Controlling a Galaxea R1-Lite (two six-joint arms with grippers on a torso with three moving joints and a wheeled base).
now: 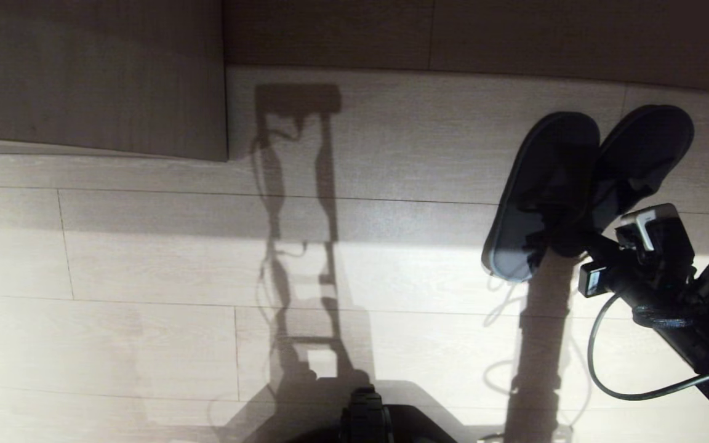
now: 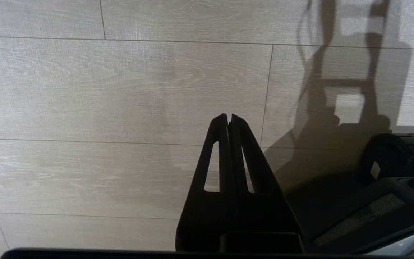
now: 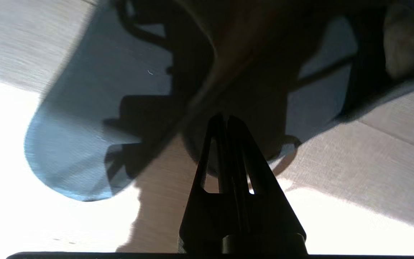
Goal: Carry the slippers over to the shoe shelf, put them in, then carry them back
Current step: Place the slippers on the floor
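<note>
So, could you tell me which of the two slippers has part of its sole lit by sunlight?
The slipper nearer the robot's left; its lower end catches the light, while the other slipper lies wholly in shade.

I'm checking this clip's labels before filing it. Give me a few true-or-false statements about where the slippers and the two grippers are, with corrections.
1. The right gripper is shut on the slippers. True.
2. Both slippers lie flat on the floor, untouched. False: they hang together from the right gripper, soles tilted, above the pale wood floor.
3. The left gripper holds one slipper. False: it is shut on nothing, with only floor in front of it.
4. In the head view the slippers are on the robot's right side. True.
5. The slippers are already inside a cubby. False: they are out over open floor; a grey-brown wood panel stands far off to the left.
</note>
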